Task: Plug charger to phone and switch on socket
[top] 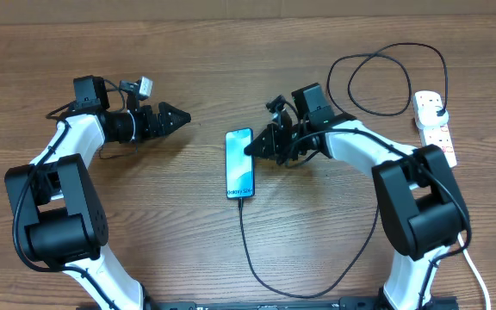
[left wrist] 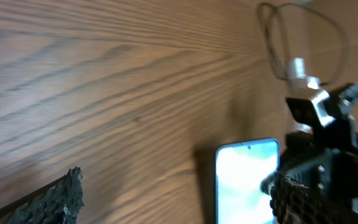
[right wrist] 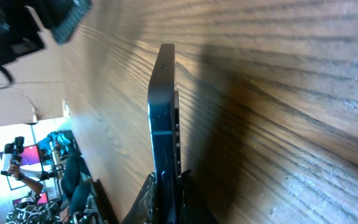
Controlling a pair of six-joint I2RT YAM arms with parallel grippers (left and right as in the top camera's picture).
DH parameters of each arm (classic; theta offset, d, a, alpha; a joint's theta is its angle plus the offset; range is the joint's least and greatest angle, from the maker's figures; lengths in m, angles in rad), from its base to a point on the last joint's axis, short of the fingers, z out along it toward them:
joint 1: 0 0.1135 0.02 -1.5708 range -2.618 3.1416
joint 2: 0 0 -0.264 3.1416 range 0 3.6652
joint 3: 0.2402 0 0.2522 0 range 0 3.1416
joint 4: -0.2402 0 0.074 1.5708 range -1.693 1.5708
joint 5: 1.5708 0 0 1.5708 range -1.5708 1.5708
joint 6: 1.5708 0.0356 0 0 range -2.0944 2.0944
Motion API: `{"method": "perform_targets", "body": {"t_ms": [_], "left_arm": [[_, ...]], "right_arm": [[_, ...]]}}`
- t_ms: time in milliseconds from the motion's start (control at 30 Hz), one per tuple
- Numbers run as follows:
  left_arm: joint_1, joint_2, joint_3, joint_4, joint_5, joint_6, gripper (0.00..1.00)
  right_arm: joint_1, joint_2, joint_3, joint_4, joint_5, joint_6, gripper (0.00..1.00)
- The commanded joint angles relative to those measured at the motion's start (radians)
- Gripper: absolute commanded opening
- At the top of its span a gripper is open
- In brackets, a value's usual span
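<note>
Lit phone (left wrist: 247,180) held above wooden table (left wrist: 104,93)

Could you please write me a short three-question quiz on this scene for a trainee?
1. True or false: the left claw is shut on the phone.
2. The charger meets the phone at: A) its end nearest the robot; B) its far end; C) nowhere.
3. Fill in: the shut right claw touches the phone's ___ edge.
Key: 1 false, open and apart; 2 A; 3 right.
</note>
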Motion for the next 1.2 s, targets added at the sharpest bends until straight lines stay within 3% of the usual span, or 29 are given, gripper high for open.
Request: {"method": "perform_targets", "body": {"t_ms": [0, 567, 733, 1167], "left_arm": [[0.002, -0.028, 0.003, 0.003, -0.122, -0.013, 1.0], [0.002, -0.028, 0.003, 0.003, -0.137, -0.013, 1.0], [0.002, -0.028, 0.003, 0.003, -0.137, -0.013, 1.0], [0.002, -0.028, 0.003, 0.003, -0.137, -0.013, 1.0]], "right_arm": [[0.011, 0.032, -0.004, 0.018, 0.003, -0.001, 0.04], [0.012, 0.071, -0.005, 0.021, 0.174, -0.002, 0.05], [0.012, 0.071, -0.005, 0.0, 0.184, -0.002, 0.15], [0.012, 0.07, -0.005, -0.021, 0.226, -0.002, 0.22]]}}
